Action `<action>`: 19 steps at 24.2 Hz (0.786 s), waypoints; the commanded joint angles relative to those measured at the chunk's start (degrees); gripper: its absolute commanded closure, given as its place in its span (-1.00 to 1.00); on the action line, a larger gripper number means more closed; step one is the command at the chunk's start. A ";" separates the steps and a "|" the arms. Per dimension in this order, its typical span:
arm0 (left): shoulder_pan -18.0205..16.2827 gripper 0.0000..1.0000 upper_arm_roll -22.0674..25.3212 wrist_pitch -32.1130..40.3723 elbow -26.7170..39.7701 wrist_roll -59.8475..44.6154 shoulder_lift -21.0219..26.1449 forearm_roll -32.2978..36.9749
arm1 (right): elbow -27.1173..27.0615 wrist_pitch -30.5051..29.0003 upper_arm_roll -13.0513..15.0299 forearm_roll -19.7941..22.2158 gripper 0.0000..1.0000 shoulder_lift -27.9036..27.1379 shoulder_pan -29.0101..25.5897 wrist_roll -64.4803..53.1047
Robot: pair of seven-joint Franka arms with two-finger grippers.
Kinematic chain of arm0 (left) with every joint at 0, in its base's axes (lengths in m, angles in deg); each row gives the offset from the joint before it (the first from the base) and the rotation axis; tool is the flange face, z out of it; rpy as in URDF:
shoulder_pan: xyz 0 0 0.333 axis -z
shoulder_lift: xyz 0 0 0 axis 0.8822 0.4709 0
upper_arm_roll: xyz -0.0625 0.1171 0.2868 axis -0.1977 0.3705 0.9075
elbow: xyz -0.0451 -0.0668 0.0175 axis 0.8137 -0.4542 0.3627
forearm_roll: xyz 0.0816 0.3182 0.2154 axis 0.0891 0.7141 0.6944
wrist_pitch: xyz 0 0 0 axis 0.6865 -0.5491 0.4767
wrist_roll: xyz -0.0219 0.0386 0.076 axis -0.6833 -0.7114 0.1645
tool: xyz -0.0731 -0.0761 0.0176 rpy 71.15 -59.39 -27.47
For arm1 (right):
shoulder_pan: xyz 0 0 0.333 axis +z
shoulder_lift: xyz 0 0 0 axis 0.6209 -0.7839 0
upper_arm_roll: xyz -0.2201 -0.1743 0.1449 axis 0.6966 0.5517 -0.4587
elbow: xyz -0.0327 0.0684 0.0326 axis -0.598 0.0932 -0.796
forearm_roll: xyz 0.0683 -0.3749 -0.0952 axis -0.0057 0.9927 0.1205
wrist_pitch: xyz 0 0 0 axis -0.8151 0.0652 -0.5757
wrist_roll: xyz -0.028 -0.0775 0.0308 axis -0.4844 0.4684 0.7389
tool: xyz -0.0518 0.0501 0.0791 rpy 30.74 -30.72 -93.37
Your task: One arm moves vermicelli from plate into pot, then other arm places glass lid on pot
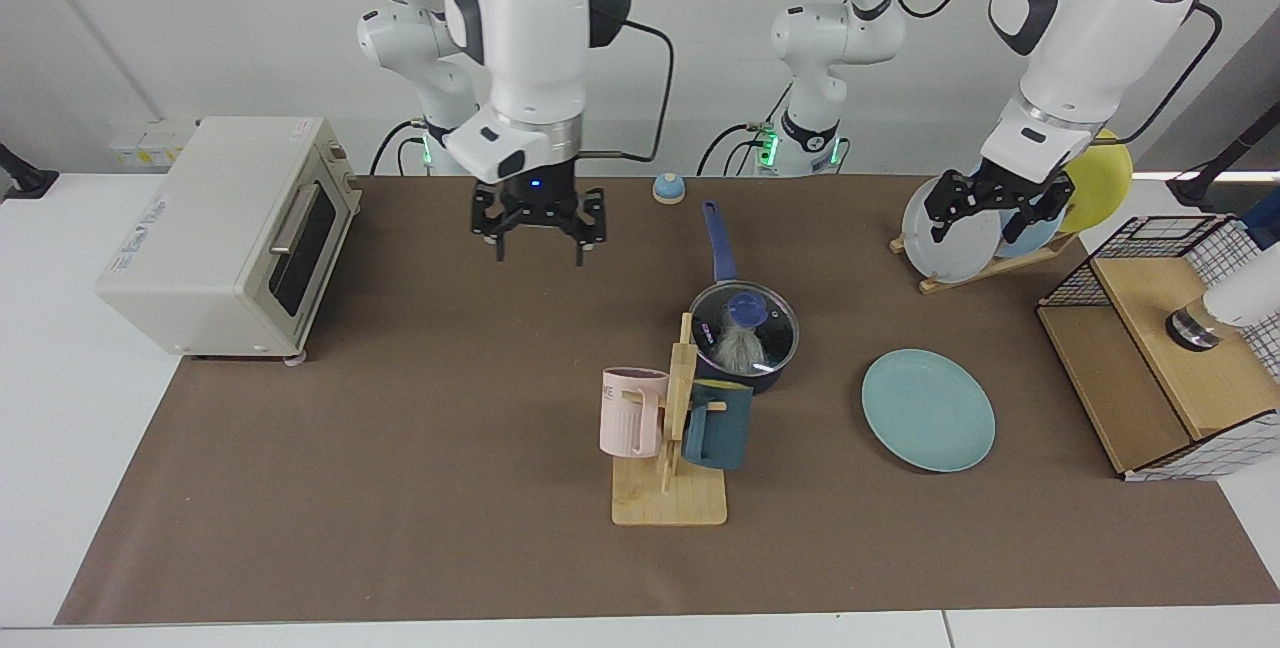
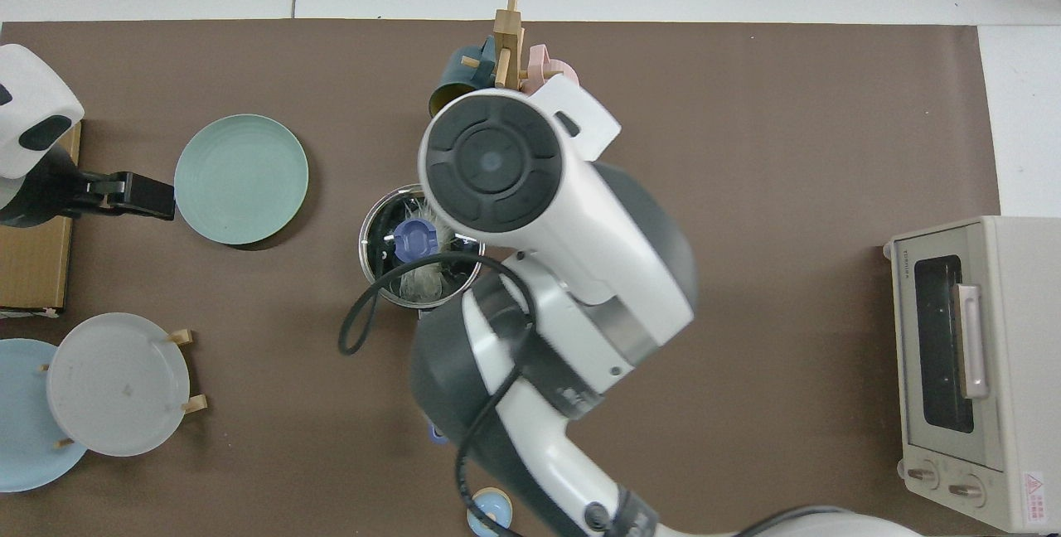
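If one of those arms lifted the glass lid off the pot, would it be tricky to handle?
Probably manageable: the glass lid has a raised blue knob suited to pinching. Being glass, it likely breaks if dropped. Round and metal-rimmed, it might roll if set on edge, though it sits flat on the pot now.

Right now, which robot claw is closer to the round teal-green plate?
Left. The left gripper hangs close to the round teal-green plate; the right gripper hovers far off, near the toaster oven.

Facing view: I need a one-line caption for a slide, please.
Glass lid sits on the pot over vermicelli; right gripper and left gripper hang open.
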 commanded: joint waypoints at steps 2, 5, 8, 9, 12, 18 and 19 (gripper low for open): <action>0.19 -1.00 0.05 0.37 0.15 -0.28 -0.83 -0.09 | 16.44 -6.30 -0.92 -1.50 -1.00 10.09 -9.89 -9.97; 0.19 -1.00 0.31 0.37 0.07 -0.28 -0.83 -0.01 | 17.59 -7.01 -0.92 -1.59 -1.00 10.80 -12.80 -13.67; 0.19 -1.00 0.22 0.37 0.07 -0.28 -0.83 0.08 | 17.68 -6.48 -0.92 -1.59 -1.00 10.97 -14.73 -14.21; 0.19 -1.00 0.22 0.37 0.07 -0.28 -0.83 0.08 | 17.68 -5.96 -0.92 -1.51 -1.00 11.50 -15.35 -14.21; 0.19 -1.00 0.05 0.46 0.07 -0.19 -0.83 -0.01 | 19.61 -5.78 -0.92 -1.59 -1.00 13.95 -16.58 -15.52; 0.27 -1.00 -0.22 1.07 0.07 -0.37 -0.83 -0.01 | 21.98 -1.39 -0.92 -5.54 -1.00 17.83 -17.90 -20.26; 0.27 -1.00 -0.22 1.07 0.07 -0.37 -0.83 -0.01 | 22.77 -1.30 -0.92 -5.90 -1.00 18.27 -18.34 -21.58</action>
